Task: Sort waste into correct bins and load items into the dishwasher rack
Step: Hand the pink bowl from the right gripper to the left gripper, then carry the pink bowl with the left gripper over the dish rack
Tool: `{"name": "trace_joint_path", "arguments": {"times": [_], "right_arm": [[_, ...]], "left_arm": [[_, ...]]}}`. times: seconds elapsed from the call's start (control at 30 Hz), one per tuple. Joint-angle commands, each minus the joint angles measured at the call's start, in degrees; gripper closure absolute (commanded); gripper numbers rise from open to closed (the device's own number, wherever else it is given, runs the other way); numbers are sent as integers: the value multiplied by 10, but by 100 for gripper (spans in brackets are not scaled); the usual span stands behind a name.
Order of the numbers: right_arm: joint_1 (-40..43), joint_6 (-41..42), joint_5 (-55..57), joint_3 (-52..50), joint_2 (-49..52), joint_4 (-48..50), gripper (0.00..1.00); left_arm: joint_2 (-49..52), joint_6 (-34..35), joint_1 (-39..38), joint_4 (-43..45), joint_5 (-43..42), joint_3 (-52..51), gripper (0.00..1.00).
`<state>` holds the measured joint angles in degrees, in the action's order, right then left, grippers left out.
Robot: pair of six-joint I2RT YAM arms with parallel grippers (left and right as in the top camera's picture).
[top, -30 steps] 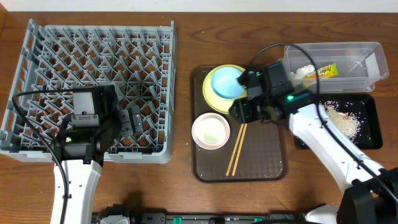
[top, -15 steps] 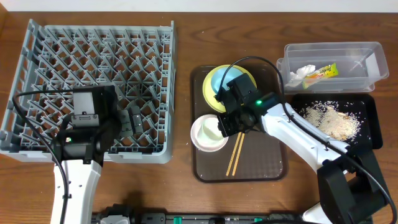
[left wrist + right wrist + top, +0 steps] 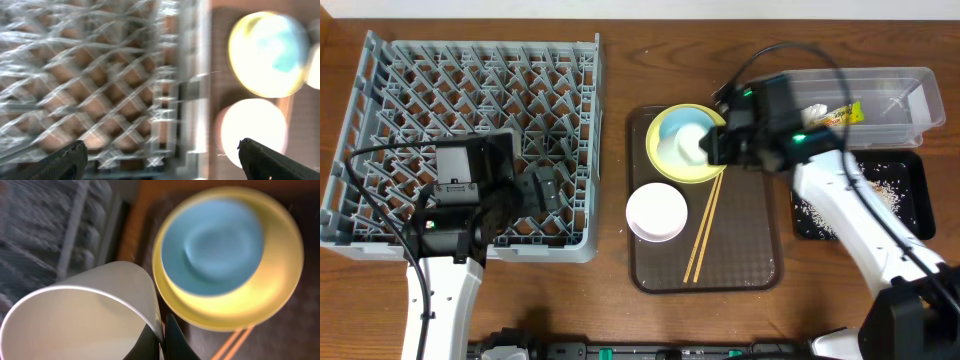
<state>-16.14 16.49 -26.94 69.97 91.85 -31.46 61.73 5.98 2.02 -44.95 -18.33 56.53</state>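
My right gripper point(image 3: 713, 150) is shut on the rim of the small white cup point(image 3: 691, 146) and holds it above the light blue bowl point(image 3: 666, 128), which sits on the yellow plate point(image 3: 686, 176). In the right wrist view the fingers point(image 3: 172, 340) pinch the cup's wall point(image 3: 85, 315), with the blue bowl point(image 3: 215, 247) and plate point(image 3: 260, 300) below. The pinkish-white bowl point(image 3: 657, 212) and chopsticks point(image 3: 703, 230) lie on the brown tray point(image 3: 750, 250). My left gripper point(image 3: 542, 190) is open and empty over the grey rack point(image 3: 470, 90) near its front right corner.
The clear tub point(image 3: 905, 100) at the back right holds the snack wrapper point(image 3: 837, 115) and white tissue point(image 3: 803, 118). The black tray point(image 3: 915, 205) in front of it holds rice scraps point(image 3: 880, 188). The blurred left wrist view shows the rack point(image 3: 100, 75) and the pinkish-white bowl point(image 3: 252, 130).
My right gripper dipped to the pinkish-white bowl, then rose back and right over the plate with the white cup in it. The left gripper has shifted slightly right.
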Motion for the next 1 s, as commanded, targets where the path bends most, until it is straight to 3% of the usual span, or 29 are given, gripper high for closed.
{"name": "trace_joint_path", "arguments": {"times": [0.0, 0.23, 0.37, 0.57, 0.73, 0.97], "right_arm": [[32, 17, -165, 6, 5, 15, 99], [37, 18, -348, 6, 16, 84, 99], [29, 42, -422, 6, 16, 147, 99], [22, 85, -471, 6, 16, 224, 99], [21, 94, -480, 6, 16, 234, 99], [21, 94, -485, 6, 16, 249, 99]], "left_arm": [[8, 69, -2, 32, -162, 13, 2], [68, 223, -4, 179, -424, 13, 7], [115, 306, -23, 278, -511, 13, 7], [171, 418, -77, 439, -565, 13, 7], [193, 511, -124, 585, -574, 13, 7], [195, 570, -157, 666, -573, 13, 8]]}}
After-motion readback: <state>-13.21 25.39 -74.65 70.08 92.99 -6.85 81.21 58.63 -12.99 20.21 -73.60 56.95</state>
